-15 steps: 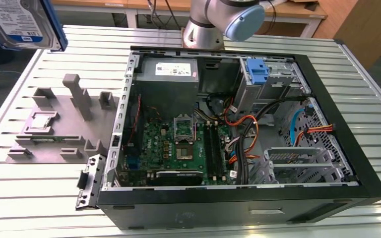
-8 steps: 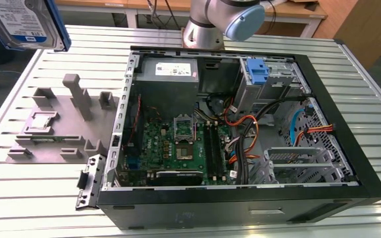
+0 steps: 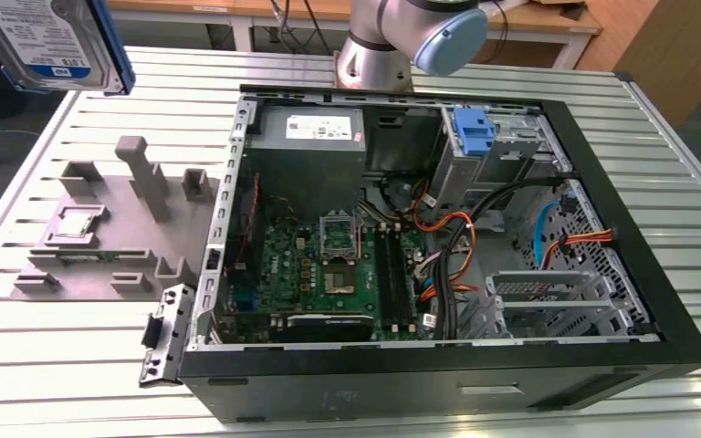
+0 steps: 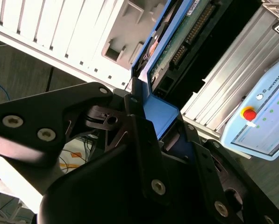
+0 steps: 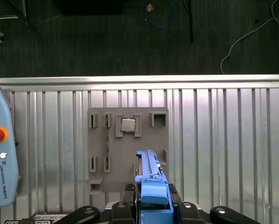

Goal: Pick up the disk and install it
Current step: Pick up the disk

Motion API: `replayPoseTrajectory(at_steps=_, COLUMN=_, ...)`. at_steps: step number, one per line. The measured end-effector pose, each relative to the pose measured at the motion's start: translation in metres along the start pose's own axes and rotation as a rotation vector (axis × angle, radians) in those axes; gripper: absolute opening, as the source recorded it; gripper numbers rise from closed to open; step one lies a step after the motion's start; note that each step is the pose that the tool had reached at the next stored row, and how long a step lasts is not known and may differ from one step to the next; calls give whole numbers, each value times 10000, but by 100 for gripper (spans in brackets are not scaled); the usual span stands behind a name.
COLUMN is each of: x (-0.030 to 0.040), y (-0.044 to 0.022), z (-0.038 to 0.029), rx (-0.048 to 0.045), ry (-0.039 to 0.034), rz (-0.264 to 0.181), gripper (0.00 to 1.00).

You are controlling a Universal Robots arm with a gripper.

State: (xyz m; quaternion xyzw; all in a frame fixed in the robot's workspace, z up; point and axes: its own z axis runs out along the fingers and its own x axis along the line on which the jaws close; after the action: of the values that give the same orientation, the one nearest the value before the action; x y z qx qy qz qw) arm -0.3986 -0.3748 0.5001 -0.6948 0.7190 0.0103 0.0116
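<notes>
Ribbed metal tabletop (image 3: 34, 365) is carrying an open case (image 3: 448, 379) and, beside it toward the edge at the exterior view's left, a grey fixture (image 3: 107, 228). The claw (image 5: 152, 198) is clamping narrowly on the disk (image 3: 48, 41), gripping its blue carrier at one end. The disk is hanging in the air, well above the fixture and outside the case.

With only plastic at one end being gripped, the disk is probably liable to be twisting or slipping between the jaws on any bump, and a tilted carrier could be jamming in a bay. Loose cables (image 3: 448, 224) are lying inside the case and a blue bracket (image 3: 475, 132) is sitting by the bays at its far corner. Either could be snagging the disk.

The arm (image 3: 381, 41), rising at the tabletop's far edge behind the case, is reaching high over the fixture. Its wrist is pointing the claw straight down, so the disk is hanging edge-on toward the tabletop.
</notes>
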Motion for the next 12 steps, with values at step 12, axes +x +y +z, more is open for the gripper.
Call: replayPoseTrajectory(at_steps=12, x=-1, y=-32, z=0, rx=0, ry=0, rz=0, gripper=36)
